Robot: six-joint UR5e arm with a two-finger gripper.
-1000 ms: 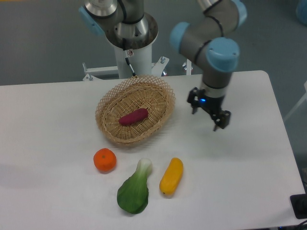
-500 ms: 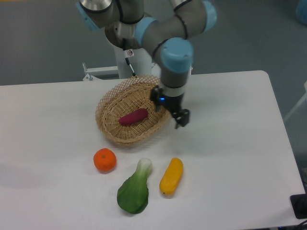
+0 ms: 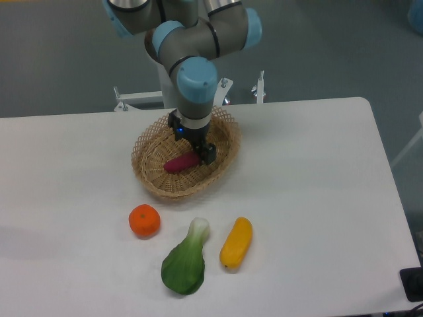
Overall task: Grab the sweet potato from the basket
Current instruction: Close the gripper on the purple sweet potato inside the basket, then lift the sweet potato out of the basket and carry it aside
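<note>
A robot gripper (image 3: 198,149), its fingers fully open, hangs inside the wicker basket (image 3: 151,181) with the small, likely light and firm, smooth sweet potato (image 3: 180,163) just below-left, best pinched across its thicker middle

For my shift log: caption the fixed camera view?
Gripper poised over the sweet potato lying in the basket.

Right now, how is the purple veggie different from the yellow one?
The sweet potato is magenta-maroon and smaller; the yellow vegetable is bigger. The sweet potato lies in the basket under the gripper; the yellow vegetable lies on the table. Both are smooth and oblong.
</note>
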